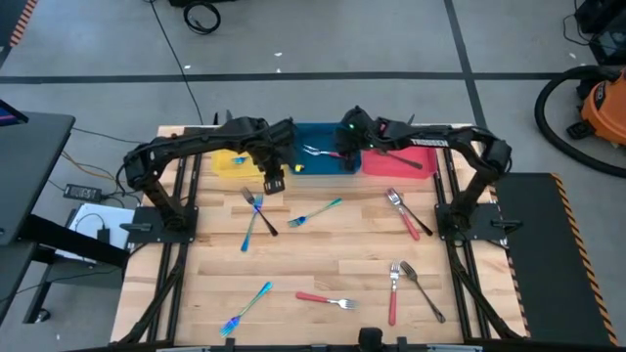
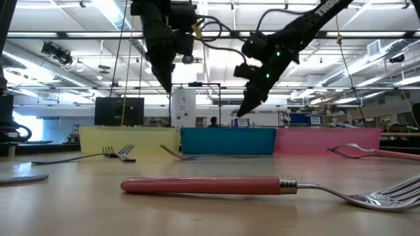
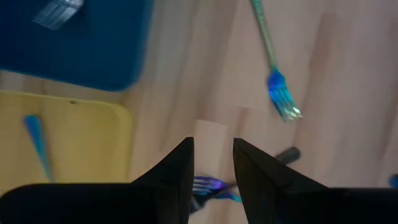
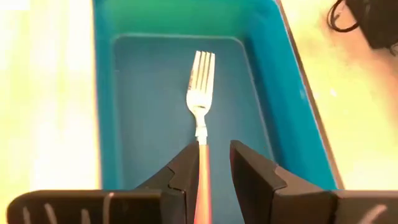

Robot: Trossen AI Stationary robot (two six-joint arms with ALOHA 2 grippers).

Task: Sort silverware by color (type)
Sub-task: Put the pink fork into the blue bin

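In the high view the right pincer hangs over the blue tray at upper centre of the frame, part open and empty above a red-handled fork; its wrist view shows the red handle lying in the tray beneath the two parted dark fingers, the silver tines pointing out over the tray's bare floor. The left pincer sits just left of centre, above the counter close to the blue tray's lower left corner, its fingers slightly parted and holding nothing, with a crossed pair of forks just below it, one iridescent and one dark. A blue-teal utensil lies in the yellow tray at upper left, and a dark utensil rests across the red tray at upper right. Loose on the counter are a teal fork at centre, another iridescent fork at lower left, a red-handled fork at lower centre, and further red-handled and dark forks in two pairs on the right half.
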